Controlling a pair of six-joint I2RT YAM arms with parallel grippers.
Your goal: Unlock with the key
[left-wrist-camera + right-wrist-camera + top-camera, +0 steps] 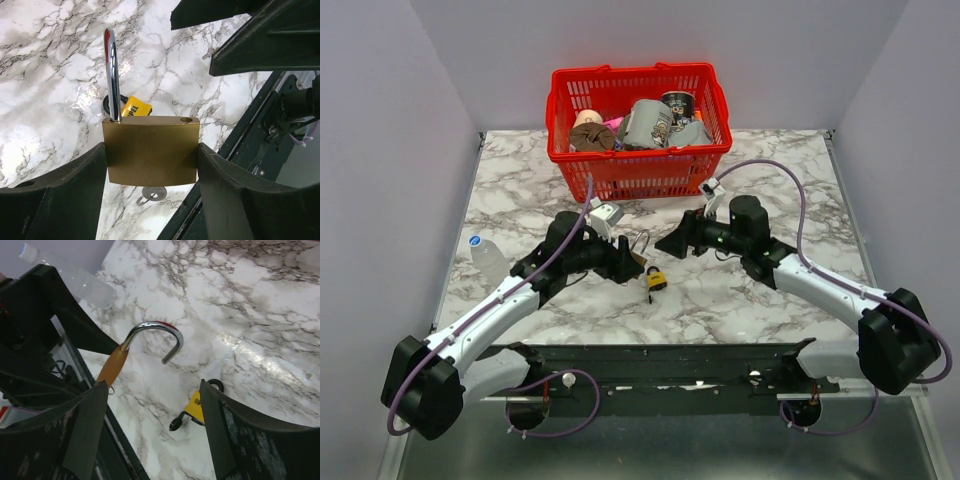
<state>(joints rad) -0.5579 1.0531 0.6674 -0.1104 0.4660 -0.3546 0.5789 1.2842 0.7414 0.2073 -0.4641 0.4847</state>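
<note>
Marble tabletop (pixel 740 300) lay under both arms. My left pincer (pixel 151 152) clamped the brass padlock (pixel 150 145) by its 2 sides, its shackle (pixel 112 75) out of 1 hole. The key (pixel 151 193) poked out just under its body. My right pincer (pixel 152 386) hung wide, empty. Just in front of the brass padlock lay the yellow-and-black padlock (pixel 136 107), and beyond, the red basket (pixel 640 175) at the table's far edge.

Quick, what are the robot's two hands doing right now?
Left hand: closed on the brass padlock.
Right hand: open, holding nothing.
</note>
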